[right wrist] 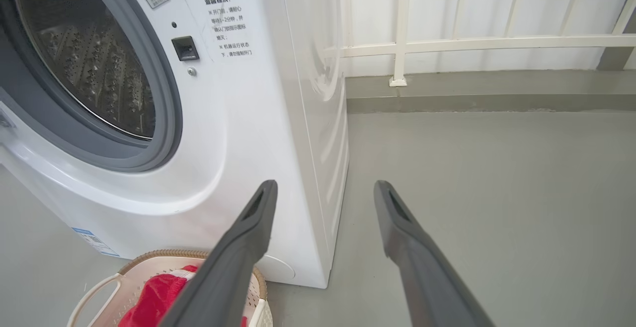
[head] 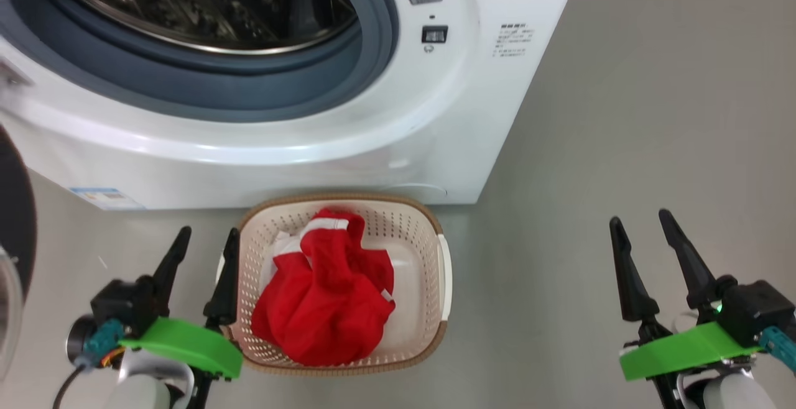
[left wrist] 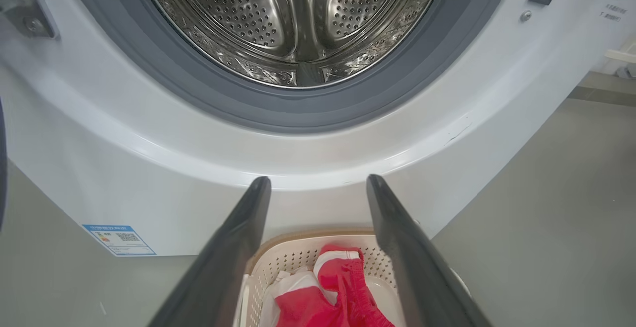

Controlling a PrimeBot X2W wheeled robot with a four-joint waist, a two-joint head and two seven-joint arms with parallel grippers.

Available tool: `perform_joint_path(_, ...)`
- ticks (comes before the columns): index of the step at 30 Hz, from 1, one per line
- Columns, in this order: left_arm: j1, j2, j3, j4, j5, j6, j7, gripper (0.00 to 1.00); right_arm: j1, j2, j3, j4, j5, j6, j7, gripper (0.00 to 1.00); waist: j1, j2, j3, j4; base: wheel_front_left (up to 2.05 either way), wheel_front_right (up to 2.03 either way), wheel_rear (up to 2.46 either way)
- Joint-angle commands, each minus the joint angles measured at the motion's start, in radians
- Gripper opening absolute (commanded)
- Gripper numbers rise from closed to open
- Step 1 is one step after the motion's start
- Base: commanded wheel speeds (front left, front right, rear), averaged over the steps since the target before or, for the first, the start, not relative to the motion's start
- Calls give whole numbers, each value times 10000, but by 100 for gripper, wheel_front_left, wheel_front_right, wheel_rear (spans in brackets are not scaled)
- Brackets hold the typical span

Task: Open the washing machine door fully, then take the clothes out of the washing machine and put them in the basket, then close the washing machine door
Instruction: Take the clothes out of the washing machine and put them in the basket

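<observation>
Washing machine door (head: 13, 210) swung open at far left. No garment seen in drum (left wrist: 298, 24) of washing machine (head: 311, 154). Red clothes (head: 326, 291) lie in basket (head: 437, 309) on floor before machine (unloading judged done). Left tool (head: 209, 231) wide, holding nothing, beside basket; right tool (head: 639, 216) wide, well apart. Remaining: close door.

You see one washing machine (head: 311, 148) across the upper frame, with one drum (head: 205, 5) inside it. One washing machine door (head: 15, 210) is at the far left edge. One blue label sticker (head: 102, 196) is at middle left. At bottom centre are one basket (head: 410, 222) and one red garment (head: 329, 297). There are two grippers, the left gripper (head: 209, 231) at lower left and the right gripper (head: 639, 215) at lower right. Each has two dark fingers (head: 628, 272), four altogether.
</observation>
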Motion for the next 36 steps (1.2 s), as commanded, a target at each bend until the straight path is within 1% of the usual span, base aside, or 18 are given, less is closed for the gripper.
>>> perform_joint_path(1, 279, 188, 434, -474, 165, 8, -122, 100, 202, -45, 148, -214, -59, 46, -63, 100, 0, -1, -492, 131, 0, 0, 0)
perform_joint_path(10, 1488, 44, 824, -1675, 302, 8, -122, 100, 968, -45, -1, -195, -66, 46, -63, 100, 0, -1, -1331, 222, 0, 0, 0)
perform_joint_path(21, 2993, -169, 1529, -2856, 451, 8, -122, 100, 1770, -51, -237, -304, -26, 46, -63, 100, 0, -1, -1917, 144, 0, 0, 0)
perform_joint_path(29, 3686, -283, 1697, -3324, 507, 8, -122, 100, 2131, -89, -342, -355, 1, 46, -63, 100, 0, -1, -2173, 112, 0, 0, 0)
perform_joint_path(36, 3877, -386, 1763, -3462, 543, 8, -122, 100, 2246, -94, -431, -372, -3, 46, -63, 100, 0, -1, -2283, 93, 0, 0, 0)
